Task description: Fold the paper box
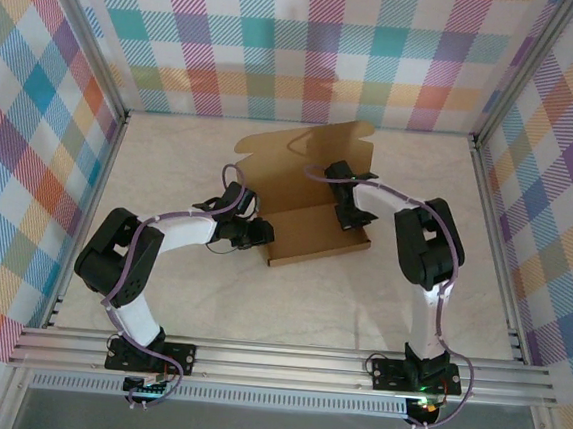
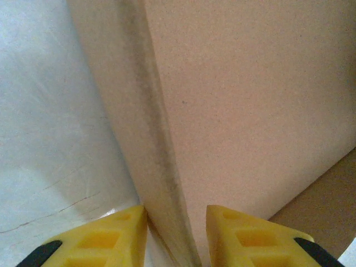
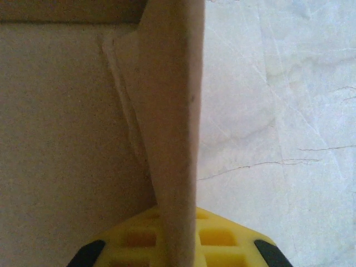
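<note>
**Inspector:** White table [image 1: 170, 164], plaid backdrop. Where is the paper box [image 1: 305, 176]?

**Assessor:** Centre, towards the far edge. The right gripper [image 3: 178, 217] pinches its right side panel upright. The left gripper [image 2: 177, 212] straddles the left panel, grip unclear. Likely both are steadying the sides for folding.

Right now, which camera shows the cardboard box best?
The top external view: it takes in the whole paper box, flaps and all, with both arms reaching onto it. The left wrist view gives a close-up of one side wall between the left fingers; the right wrist view, a wall pinched by the right fingers.
</note>
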